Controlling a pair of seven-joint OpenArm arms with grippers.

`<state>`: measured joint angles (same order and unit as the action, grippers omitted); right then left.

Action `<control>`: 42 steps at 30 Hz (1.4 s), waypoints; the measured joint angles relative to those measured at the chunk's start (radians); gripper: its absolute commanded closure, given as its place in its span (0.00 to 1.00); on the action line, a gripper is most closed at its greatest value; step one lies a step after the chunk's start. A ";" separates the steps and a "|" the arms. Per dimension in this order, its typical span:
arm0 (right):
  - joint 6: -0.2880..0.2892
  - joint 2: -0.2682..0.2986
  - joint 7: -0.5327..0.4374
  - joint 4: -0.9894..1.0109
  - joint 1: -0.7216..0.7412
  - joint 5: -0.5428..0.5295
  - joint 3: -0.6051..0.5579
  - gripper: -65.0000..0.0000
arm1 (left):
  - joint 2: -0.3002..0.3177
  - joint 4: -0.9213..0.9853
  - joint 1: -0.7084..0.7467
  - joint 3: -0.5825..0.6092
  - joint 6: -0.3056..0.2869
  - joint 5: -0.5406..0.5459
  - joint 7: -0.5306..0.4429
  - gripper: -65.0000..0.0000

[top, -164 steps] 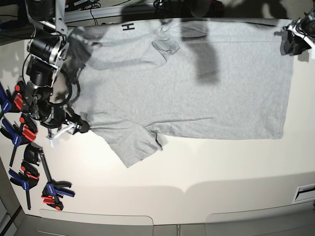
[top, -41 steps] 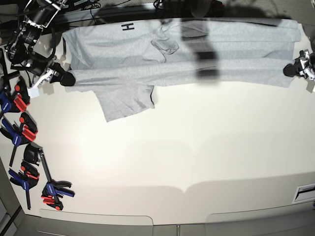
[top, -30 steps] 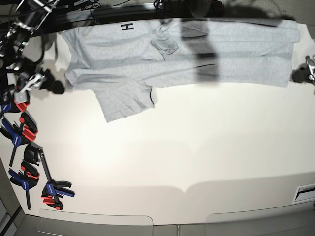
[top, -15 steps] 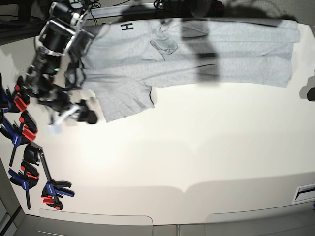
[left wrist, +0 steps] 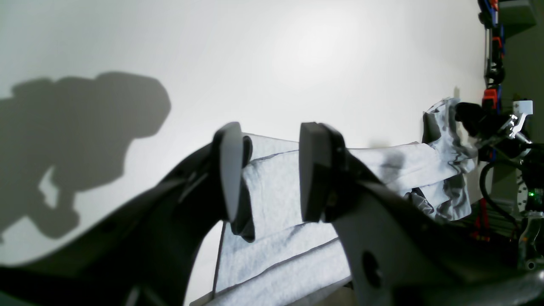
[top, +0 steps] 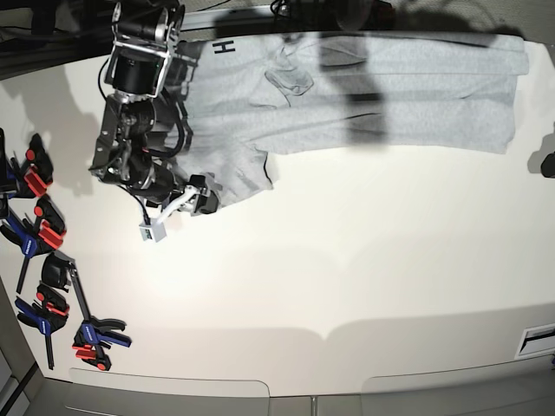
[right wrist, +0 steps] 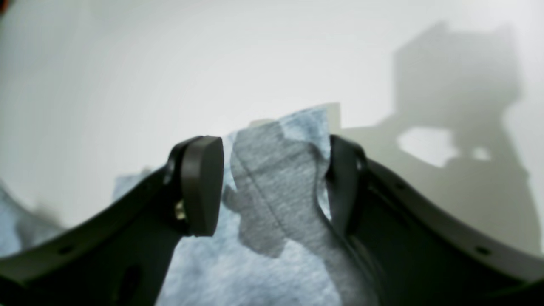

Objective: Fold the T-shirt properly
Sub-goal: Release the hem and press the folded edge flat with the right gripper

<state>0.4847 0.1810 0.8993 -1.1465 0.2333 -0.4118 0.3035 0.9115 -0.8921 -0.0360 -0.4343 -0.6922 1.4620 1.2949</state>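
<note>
Two arms work a white table [top: 347, 277] where the T-shirt [top: 390, 91] lies folded into a long band along the far edge, one sleeve [top: 234, 173] hanging out toward the near side at the band's left end. A black letter H [top: 225, 48] shows on the cloth at far left.

The right gripper [top: 208, 198] sits over the near tip of that sleeve; in the right wrist view its jaws stand spread, with a point of grey cloth [right wrist: 276, 187] lying between them and against the right-hand pad, so the fabric looks released rather than pinched. The right arm [top: 139, 113] covers the shirt's far-left corner in the base view.

At the far right edge of the table only a dark sliver of the left gripper [top: 546, 163] shows, clear of the shirt. Its own camera shows the left gripper [left wrist: 265, 174] parted, the shirt's hemmed end visible through the gap.

Several blue, red and black clamps [top: 48, 277] lie in a row down the table's left edge.
</note>
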 measured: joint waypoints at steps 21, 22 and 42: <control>0.155 -0.137 0.327 -0.440 -0.202 -0.316 0.005 1.00 | 0.000 0.000 0.001 0.000 0.000 0.000 -0.016 0.68; 0.158 -0.163 0.330 -0.506 -0.250 -0.317 0.005 1.00 | 0.000 -0.001 0.001 0.000 0.000 0.000 -0.015 0.68; 0.159 -0.278 0.370 -0.758 -0.687 -0.323 0.005 0.61 | 0.000 0.000 0.000 0.000 0.000 0.000 -0.016 0.68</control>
<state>0.6437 -0.0971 1.2690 -1.9049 -0.4541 -0.7345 0.3084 0.9115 -0.8921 -0.0360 -0.4339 -0.6922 1.4620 1.2785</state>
